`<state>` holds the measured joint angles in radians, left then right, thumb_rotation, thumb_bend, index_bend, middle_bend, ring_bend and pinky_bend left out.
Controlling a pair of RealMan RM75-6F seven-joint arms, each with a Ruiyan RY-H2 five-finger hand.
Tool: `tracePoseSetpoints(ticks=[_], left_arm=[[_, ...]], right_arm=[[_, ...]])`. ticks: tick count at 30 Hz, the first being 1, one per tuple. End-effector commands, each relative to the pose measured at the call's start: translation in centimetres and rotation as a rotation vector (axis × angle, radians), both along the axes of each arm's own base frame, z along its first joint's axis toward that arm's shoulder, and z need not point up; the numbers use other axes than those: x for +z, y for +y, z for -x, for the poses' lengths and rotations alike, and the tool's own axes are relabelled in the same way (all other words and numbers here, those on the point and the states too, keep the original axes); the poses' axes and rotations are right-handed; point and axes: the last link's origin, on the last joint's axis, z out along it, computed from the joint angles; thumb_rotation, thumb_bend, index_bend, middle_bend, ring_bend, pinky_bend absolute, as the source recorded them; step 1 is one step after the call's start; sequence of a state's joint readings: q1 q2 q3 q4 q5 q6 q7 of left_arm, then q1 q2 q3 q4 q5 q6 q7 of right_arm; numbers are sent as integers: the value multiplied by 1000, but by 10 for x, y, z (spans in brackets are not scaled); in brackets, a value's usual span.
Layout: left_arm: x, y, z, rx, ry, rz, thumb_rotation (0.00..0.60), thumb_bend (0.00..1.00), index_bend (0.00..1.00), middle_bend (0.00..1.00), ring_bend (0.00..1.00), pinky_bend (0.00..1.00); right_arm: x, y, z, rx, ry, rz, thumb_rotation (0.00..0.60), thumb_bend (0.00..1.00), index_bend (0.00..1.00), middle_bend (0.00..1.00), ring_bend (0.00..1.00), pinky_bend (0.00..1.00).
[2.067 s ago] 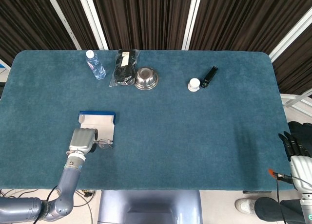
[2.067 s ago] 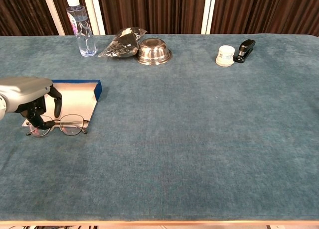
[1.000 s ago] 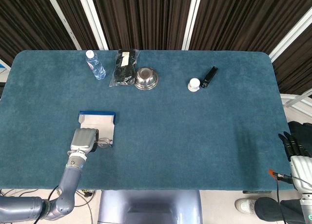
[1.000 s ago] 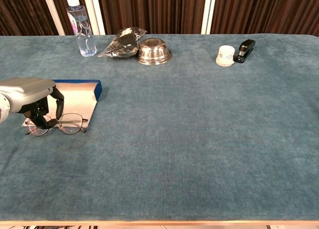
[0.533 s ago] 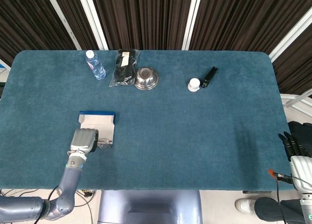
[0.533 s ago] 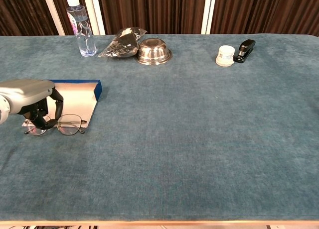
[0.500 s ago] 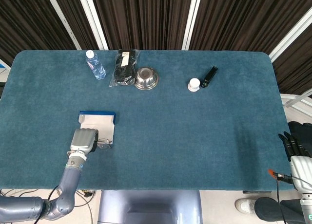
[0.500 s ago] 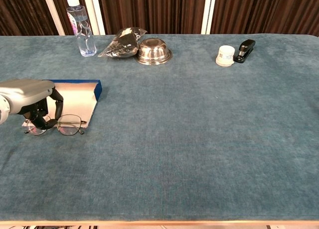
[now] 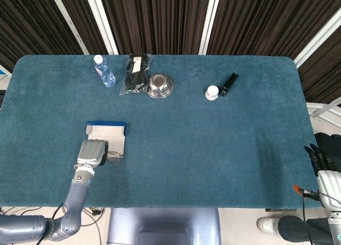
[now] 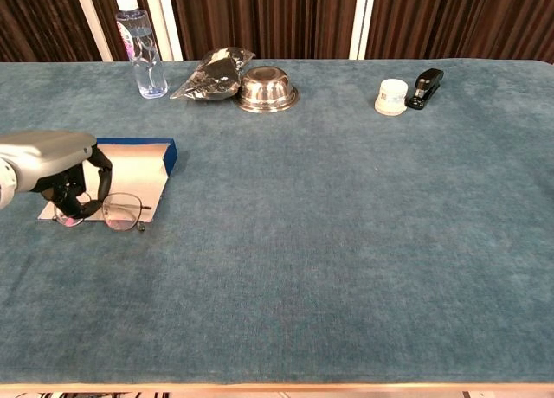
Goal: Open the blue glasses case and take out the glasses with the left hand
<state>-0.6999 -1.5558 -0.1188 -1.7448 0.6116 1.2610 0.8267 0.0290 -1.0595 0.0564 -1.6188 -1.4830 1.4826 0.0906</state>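
The blue glasses case (image 10: 138, 167) lies open at the table's left, its pale lining facing up, also seen as the case (image 9: 107, 131) in the head view. My left hand (image 10: 62, 169) holds the thin-framed glasses (image 10: 117, 211) by their left side, its fingers curled over the frame, at the case's near edge. The glasses look lifted slightly off the cloth. In the head view my left hand (image 9: 91, 152) covers most of the glasses (image 9: 115, 157). My right hand (image 9: 323, 161) hangs off the table's right edge, dark fingers apart, holding nothing.
Along the far edge stand a water bottle (image 10: 142, 50), a black bag in clear wrap (image 10: 211, 74), a steel bowl (image 10: 266, 88), a small white jar (image 10: 392, 97) and a black stapler (image 10: 427, 86). Blue cloth (image 10: 346, 242) covers the table.
My left hand has shifted only slightly, holding the glasses at the case's near edge; the frame now tilts off the cloth. The right hand has not moved.
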Motion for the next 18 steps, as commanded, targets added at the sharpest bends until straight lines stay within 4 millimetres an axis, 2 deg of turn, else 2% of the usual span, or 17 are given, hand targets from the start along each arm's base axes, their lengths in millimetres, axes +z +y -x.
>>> tracePoseSetpoints(ticks=[1,9,18], left_arm=[[4,2,-6,-13,-6,-10,600,430,573,1000,1000,1000],[8,10,-26,-39,-24,-18,600,430,573,1000,1000,1000],[-5,14,-61,-81,-47,14,600,431,572,1000,1000,1000]], right_arm=[[0,0,0,0,0,0,600,159,0,0,0,212],[0,0,0,0,0,-1,600,160,0,0,0,212],[0,0,0,-2,-3,-2,600,159,0,0,0,213]])
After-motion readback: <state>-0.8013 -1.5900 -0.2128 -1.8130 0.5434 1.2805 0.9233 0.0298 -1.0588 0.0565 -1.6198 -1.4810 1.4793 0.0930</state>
